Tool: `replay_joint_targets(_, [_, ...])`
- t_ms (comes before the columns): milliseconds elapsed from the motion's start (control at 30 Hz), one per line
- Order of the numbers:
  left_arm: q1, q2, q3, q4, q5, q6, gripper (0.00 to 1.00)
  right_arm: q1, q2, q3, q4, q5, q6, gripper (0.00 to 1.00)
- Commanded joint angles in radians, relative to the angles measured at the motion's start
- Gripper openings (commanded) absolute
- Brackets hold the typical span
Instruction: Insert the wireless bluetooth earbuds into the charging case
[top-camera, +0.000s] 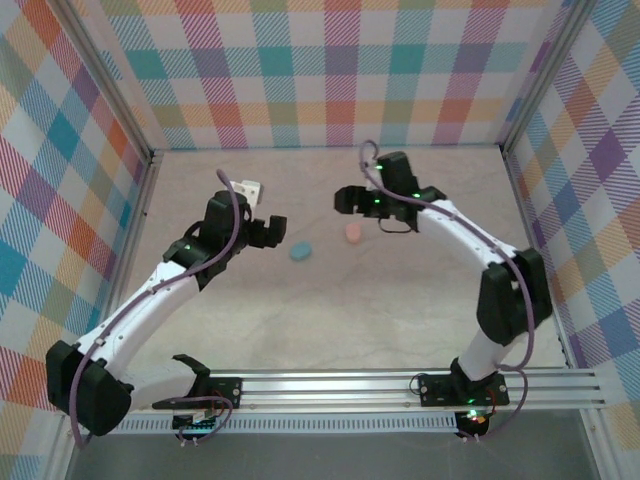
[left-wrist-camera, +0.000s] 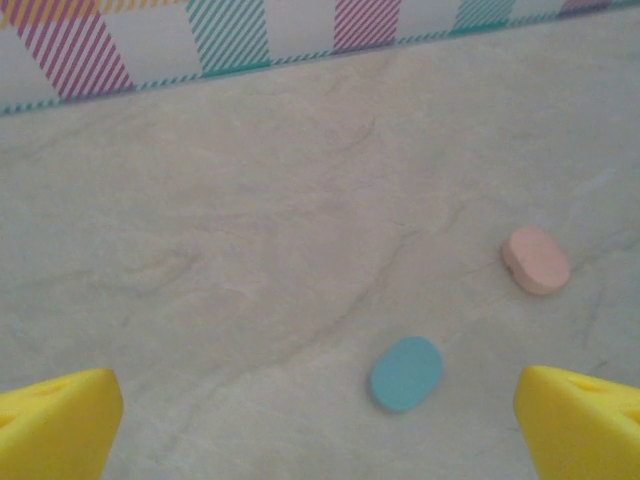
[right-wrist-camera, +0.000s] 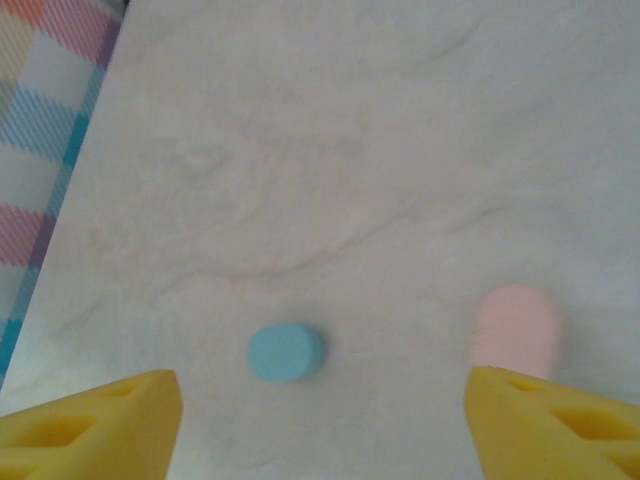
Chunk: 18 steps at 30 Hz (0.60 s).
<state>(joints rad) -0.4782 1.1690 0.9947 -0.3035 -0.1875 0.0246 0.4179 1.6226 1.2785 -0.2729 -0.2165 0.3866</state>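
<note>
Two closed oval charging cases lie on the pale table: a blue case (top-camera: 301, 251) (left-wrist-camera: 406, 373) (right-wrist-camera: 285, 351) and a pink case (top-camera: 353, 232) (left-wrist-camera: 536, 260) (right-wrist-camera: 517, 330), a short way apart. The earbuds are out of view. My left gripper (top-camera: 268, 230) (left-wrist-camera: 320, 430) hangs to the left of the blue case, open, with nothing between its yellow fingers (left-wrist-camera: 60, 425). My right gripper (top-camera: 350, 200) (right-wrist-camera: 322, 420) hovers just behind the pink case, open and empty. In its wrist view the pink case sits just past the right finger (right-wrist-camera: 555, 425).
Plaid walls (top-camera: 330, 70) close the table in at the back and on both sides. An aluminium rail (top-camera: 400, 385) carrying the arm bases runs along the near edge. Bare tabletop (top-camera: 400, 310) spreads in front of the cases.
</note>
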Motion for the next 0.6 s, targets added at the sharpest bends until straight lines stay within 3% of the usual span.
replay_joint_targets(0, [0.045, 0.0, -0.048, 0.208, 0.03, 0.147, 1.0, -0.081, -0.092, -0.137, 0.161, 0.018, -0.126, 0.82])
replay_joint_targets(100, [0.111, 0.018, -0.145, 0.382, 0.03, 0.114, 1.0, -0.115, -0.184, -0.263, 0.253, 0.18, -0.209, 1.0])
replay_joint_targets(233, [0.198, 0.083, -0.238, 0.511, -0.01, 0.08, 1.0, -0.142, -0.268, -0.417, 0.358, 0.466, -0.284, 1.0])
replay_joint_targets(367, [0.236, 0.135, -0.355, 0.677, -0.055, 0.07, 1.0, -0.189, -0.244, -0.565, 0.529, 0.733, -0.295, 1.0])
replay_joint_targets(467, [0.249, 0.15, -0.444, 0.806, -0.069, 0.045, 1.0, -0.219, -0.204, -0.628, 0.579, 0.817, -0.317, 1.0])
replay_joint_targets(567, [0.255, 0.185, -0.451, 0.81, -0.056, 0.062, 1.0, -0.226, -0.189, -0.713, 0.722, 0.823, -0.367, 1.0])
